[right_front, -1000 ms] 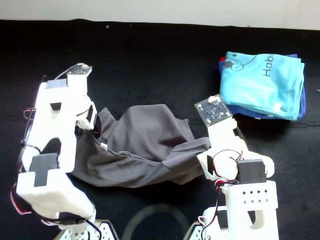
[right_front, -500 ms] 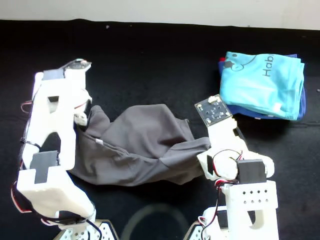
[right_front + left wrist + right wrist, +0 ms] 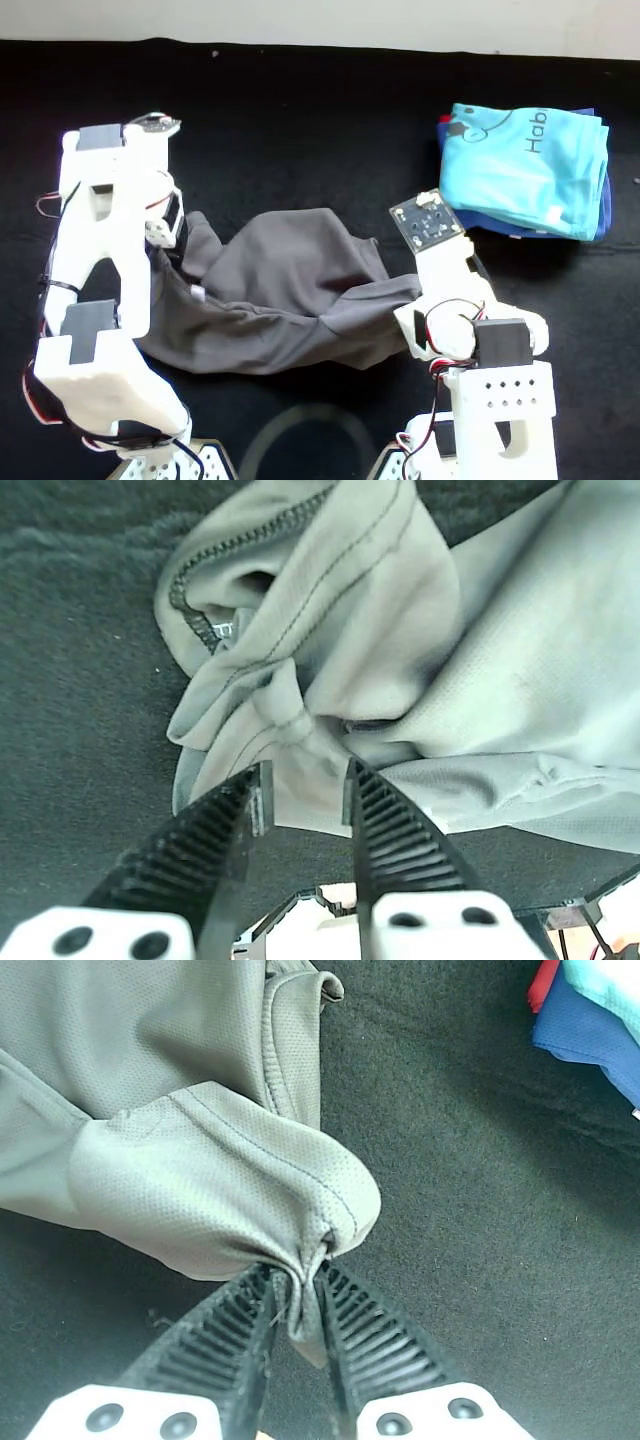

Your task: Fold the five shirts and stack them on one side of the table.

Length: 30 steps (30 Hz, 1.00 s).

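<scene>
Grey shirt point(image 3: 170, 1150) corner lies buried inside right hand point(image 3: 295, 1274).

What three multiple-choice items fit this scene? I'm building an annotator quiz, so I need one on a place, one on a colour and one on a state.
1. Where on the black cloth-covered table is the stack of folded fabric shirts?
A. left side
B. middle
C. right side

2. What colour is the stack's top shirt?
A. turquoise
B. red
C. grey

3. What is the right gripper doing?
A. open, holding nothing
B. shut on the crumpled grey knit shirt
C. shut on the stack

Answers:
1. C: the high view shows the stack at the right side, towards the far edge.
2. A: turquoise fabric lies over the blue layer.
3. B: in the right wrist view its fingers pinch a grey fold.
</scene>
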Each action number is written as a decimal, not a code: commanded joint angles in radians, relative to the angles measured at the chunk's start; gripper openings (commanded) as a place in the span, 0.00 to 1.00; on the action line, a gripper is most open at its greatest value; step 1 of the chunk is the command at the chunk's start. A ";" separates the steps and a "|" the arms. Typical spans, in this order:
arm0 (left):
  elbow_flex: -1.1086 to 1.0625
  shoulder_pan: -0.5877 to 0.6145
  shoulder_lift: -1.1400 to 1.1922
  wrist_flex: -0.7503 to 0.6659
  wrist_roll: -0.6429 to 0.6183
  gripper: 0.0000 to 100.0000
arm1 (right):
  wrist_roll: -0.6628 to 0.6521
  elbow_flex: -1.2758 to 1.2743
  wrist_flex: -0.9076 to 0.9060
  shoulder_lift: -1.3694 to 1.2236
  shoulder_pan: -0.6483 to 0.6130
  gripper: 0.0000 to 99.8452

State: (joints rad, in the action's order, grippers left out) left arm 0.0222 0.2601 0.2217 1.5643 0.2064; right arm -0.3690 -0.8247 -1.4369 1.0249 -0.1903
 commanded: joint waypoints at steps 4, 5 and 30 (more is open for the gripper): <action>-0.047 -0.005 -0.007 -0.018 0.000 0.12 | 0.009 -0.001 0.018 0.019 0.001 0.01; -0.054 -0.005 -0.007 -0.037 0.000 0.12 | 0.009 -0.001 0.018 0.019 0.001 0.01; -0.157 -0.005 -0.010 -0.187 0.000 0.02 | 0.005 -0.001 0.018 0.019 0.001 0.01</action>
State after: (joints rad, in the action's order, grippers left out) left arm -0.1465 0.2601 0.2217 1.3832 0.2064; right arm -0.3690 -0.8247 -1.4369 1.0249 -0.1903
